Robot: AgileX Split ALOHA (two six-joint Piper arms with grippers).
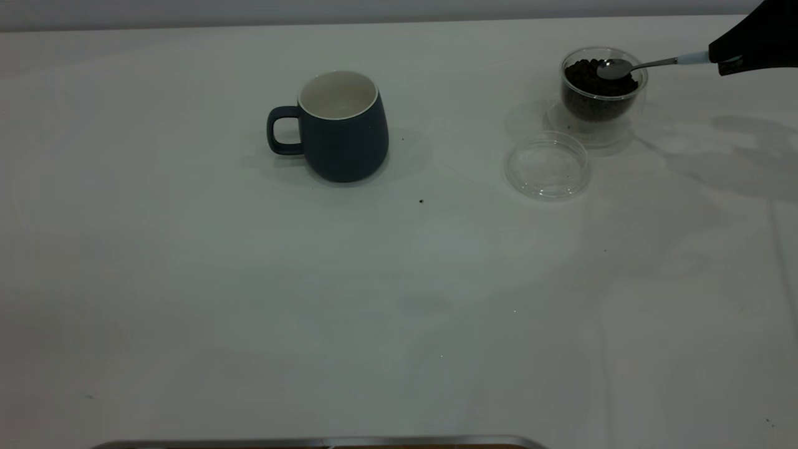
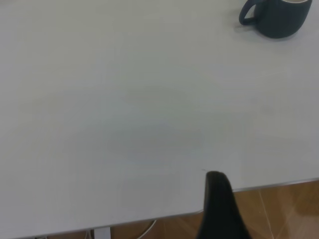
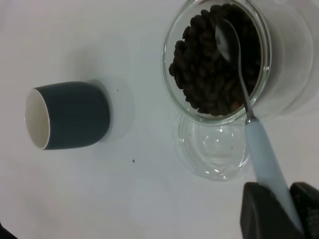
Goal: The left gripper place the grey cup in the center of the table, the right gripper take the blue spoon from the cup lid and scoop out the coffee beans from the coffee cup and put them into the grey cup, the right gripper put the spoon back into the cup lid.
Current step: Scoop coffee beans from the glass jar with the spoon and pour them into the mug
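The grey cup (image 1: 343, 128) stands upright near the middle of the table (image 1: 249, 299), its handle pointing left and its white inside bare; it also shows as the grey cup (image 3: 70, 115). My right gripper (image 1: 726, 59) (image 3: 289, 209) is shut on the pale handle of the blue spoon (image 1: 648, 63) (image 3: 266, 159). The spoon's metal bowl hovers just over the coffee beans (image 1: 592, 81) (image 3: 209, 74) inside the clear coffee cup (image 1: 601, 93) (image 3: 219, 59). The cup lid (image 1: 547, 165) (image 3: 212, 149) lies bare in front of that cup. My left gripper (image 2: 219, 199) hangs parked over the table's edge, far from the grey cup (image 2: 279, 17).
A few dark specks (image 1: 421, 201) lie on the white top. A metal strip (image 1: 312, 443) runs along the near edge. In the left wrist view the table edge (image 2: 274, 185) gives way to wooden floor.
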